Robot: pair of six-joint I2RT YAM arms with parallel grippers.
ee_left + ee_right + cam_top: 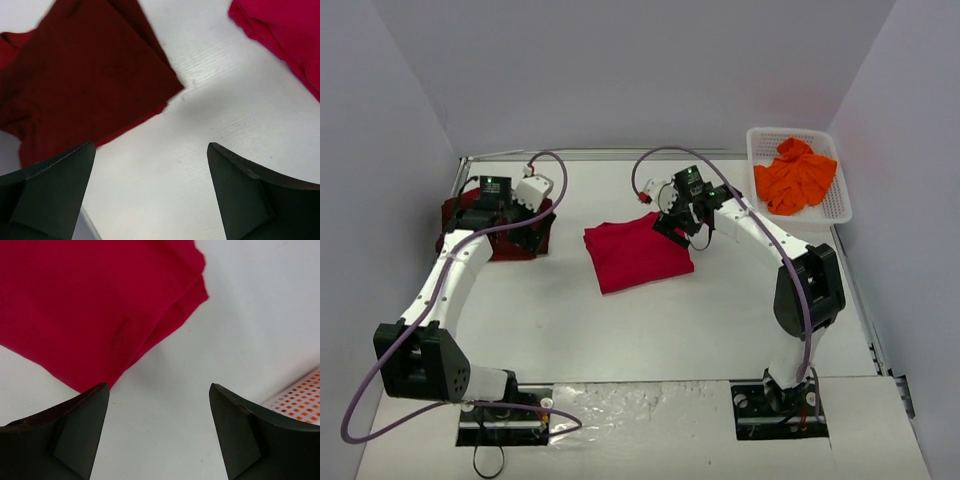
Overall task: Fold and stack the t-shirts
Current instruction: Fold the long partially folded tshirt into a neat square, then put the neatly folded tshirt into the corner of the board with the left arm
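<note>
A bright red t-shirt (635, 255) (90, 305) lies folded in the middle of the table. Folded at the far left is a dark maroon t-shirt (480, 240) (85, 75). An orange t-shirt (795, 175) sits crumpled in the white basket (840, 205). My left gripper (532, 232) (151, 145) hangs open over bare table just off the maroon shirt's right edge. At the red shirt's far right corner my right gripper (672, 226) (157, 386) is open too, above bare table. Neither holds anything. The red shirt (285, 35) also shows at the left wrist view's upper right.
The basket's lattice rim (300, 400) shows at the right of the right wrist view. Grey walls close the table in on three sides. A purple cable (555, 160) loops over the left arm, and another loops over the right arm.
</note>
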